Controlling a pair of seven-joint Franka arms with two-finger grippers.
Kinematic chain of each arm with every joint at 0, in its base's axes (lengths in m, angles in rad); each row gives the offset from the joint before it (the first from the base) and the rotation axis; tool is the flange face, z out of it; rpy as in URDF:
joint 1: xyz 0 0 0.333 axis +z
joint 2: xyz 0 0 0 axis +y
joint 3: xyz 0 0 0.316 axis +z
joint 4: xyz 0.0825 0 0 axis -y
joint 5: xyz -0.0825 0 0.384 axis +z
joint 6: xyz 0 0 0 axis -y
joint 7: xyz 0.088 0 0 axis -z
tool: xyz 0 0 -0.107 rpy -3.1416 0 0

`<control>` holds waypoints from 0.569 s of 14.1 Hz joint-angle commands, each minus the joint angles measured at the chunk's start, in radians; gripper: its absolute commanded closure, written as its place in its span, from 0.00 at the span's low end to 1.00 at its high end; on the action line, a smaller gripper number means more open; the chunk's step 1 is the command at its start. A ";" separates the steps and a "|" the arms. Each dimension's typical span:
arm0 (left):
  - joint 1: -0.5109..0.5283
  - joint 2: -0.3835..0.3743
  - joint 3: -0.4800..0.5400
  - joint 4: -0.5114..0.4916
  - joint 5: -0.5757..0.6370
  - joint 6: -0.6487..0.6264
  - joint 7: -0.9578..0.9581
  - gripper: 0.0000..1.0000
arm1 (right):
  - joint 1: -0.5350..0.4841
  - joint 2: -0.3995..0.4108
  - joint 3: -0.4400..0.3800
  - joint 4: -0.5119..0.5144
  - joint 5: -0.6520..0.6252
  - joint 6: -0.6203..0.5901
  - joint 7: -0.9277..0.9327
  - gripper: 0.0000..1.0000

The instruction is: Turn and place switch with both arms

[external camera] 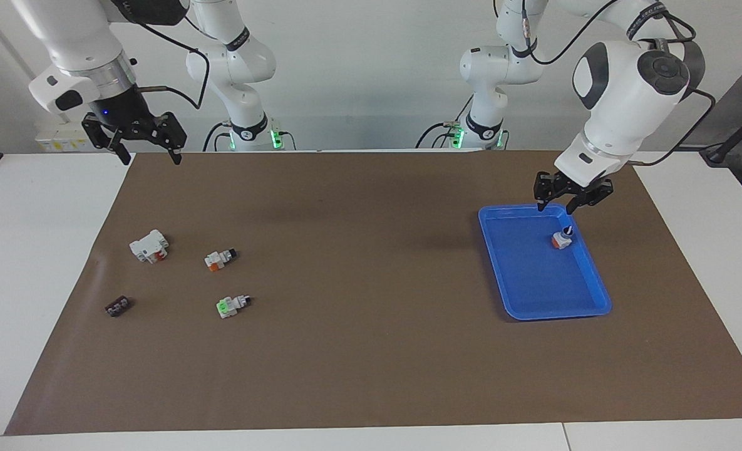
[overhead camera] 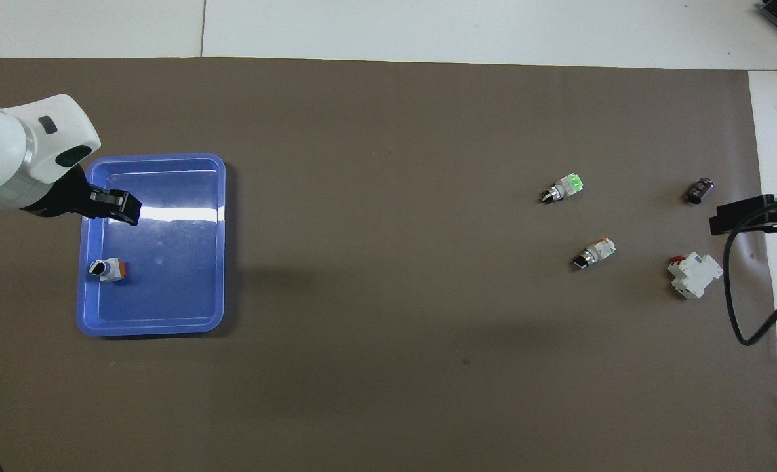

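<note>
Upright orange-sided switch (external camera: 561, 239) in blue tray (external camera: 590, 309) (black knob up), claws spread — empty

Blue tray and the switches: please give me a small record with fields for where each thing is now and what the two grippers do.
tray: toward the left arm's end
orange switch in tray: upright, knob up
green switch: on mat
orange switch on mat: nearer the robots than the green one
left gripper: open, above tray, holding nothing
right gripper: open, waiting over the mat's edge

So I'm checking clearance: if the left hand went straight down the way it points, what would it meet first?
Probably the blue tray near its robot-end rim; the left hand hangs open above it, clear of the switch. Depth is uncertain.
</note>
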 commanded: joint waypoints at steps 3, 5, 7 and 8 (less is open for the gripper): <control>0.005 0.067 0.015 0.255 0.017 -0.239 -0.008 0.38 | -0.073 -0.010 0.065 -0.006 0.007 0.004 0.017 0.00; 0.005 0.051 0.021 0.263 0.014 -0.235 -0.008 0.23 | -0.064 -0.011 0.065 -0.006 0.007 0.001 0.026 0.00; 0.008 0.026 0.024 0.217 0.017 -0.159 -0.011 0.00 | -0.039 -0.011 0.051 -0.006 0.004 -0.002 0.043 0.00; 0.008 0.017 0.024 0.191 0.016 -0.113 -0.013 0.00 | -0.039 -0.011 0.051 -0.006 0.004 -0.006 0.045 0.00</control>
